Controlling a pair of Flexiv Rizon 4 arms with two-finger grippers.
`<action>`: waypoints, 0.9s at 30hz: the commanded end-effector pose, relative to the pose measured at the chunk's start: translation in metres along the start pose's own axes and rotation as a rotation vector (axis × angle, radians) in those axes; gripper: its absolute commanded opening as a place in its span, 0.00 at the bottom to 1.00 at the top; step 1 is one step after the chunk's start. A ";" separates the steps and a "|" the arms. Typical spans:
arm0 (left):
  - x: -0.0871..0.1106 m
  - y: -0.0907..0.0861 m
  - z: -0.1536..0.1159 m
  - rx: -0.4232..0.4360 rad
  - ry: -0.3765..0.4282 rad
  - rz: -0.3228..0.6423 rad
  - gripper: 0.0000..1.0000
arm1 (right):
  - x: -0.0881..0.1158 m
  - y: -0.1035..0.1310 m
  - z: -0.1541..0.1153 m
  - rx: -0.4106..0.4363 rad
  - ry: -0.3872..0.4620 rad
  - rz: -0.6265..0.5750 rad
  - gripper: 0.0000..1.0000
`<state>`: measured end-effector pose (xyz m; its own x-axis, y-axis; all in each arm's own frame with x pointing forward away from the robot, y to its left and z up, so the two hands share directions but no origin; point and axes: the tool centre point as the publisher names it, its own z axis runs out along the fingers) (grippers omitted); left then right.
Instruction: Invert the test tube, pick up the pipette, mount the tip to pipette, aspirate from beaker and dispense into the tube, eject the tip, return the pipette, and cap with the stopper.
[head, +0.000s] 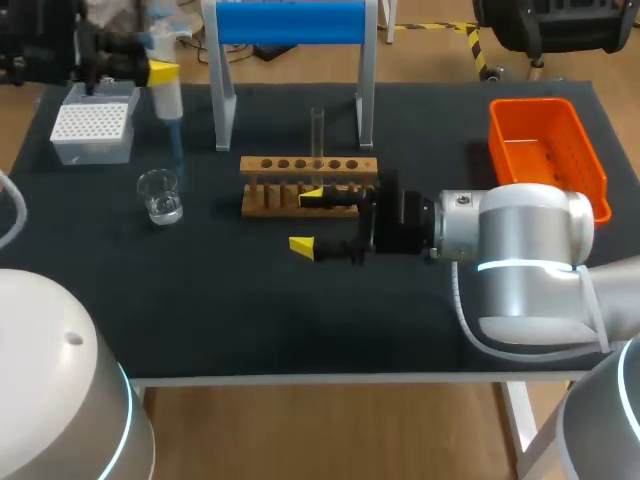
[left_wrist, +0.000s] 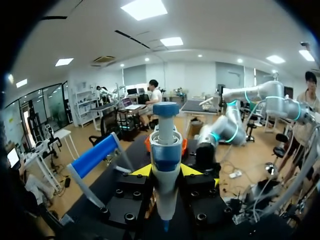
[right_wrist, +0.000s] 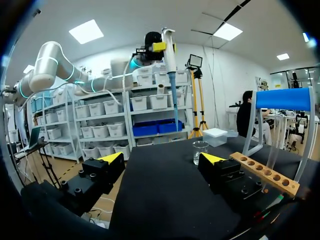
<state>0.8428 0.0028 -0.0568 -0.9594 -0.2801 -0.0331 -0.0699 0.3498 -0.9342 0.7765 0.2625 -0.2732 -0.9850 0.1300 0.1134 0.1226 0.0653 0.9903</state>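
Left gripper (left_wrist: 165, 172): you are looking at both yellow-tipped fingers pressing on the pipette (left_wrist: 165, 160) from two sides, so the claw is gripping it around the white body. The pipette is standing upright, blue plunger knob on top. In the head view it is hanging above the table (head: 200, 290), with its blue lower shaft pointing down between the tip box (head: 92, 131) and the beaker (head: 160, 195). You cannot tell whether a tip is mounted.

Right gripper (head: 306, 220): its fingers are standing wide apart and holding nothing. It is held well above the table just in front of the wooden rack (head: 308, 185), one yellow tip near the rack's front face, the other further out over bare table.

The test tube (head: 317, 132) is standing upright in the rack. The beaker is sitting well apart from the rack, on its left-arm side, with clear liquid in the bottom. An orange basket (head: 545, 150) is resting at the table's far right corner, and a blue-topped stand (head: 290, 22) is standing behind the rack.
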 end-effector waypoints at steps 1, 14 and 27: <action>-0.011 0.013 -0.006 0.010 -0.001 -0.007 0.00 | 0.000 0.000 -0.003 0.001 0.005 0.000 1.00; -0.040 0.045 -0.013 0.026 -0.052 -0.035 0.00 | 0.000 0.000 -0.003 0.001 0.005 0.000 1.00; -0.054 0.051 -0.014 0.022 -0.067 -0.036 0.00 | 0.000 0.000 -0.003 0.001 0.005 0.000 1.00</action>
<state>0.8849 0.0479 -0.0977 -0.9346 -0.3551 -0.0224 -0.0986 0.3191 -0.9426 0.7765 0.2625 -0.2732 -0.9850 0.1299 0.1133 0.1225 0.0653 0.9903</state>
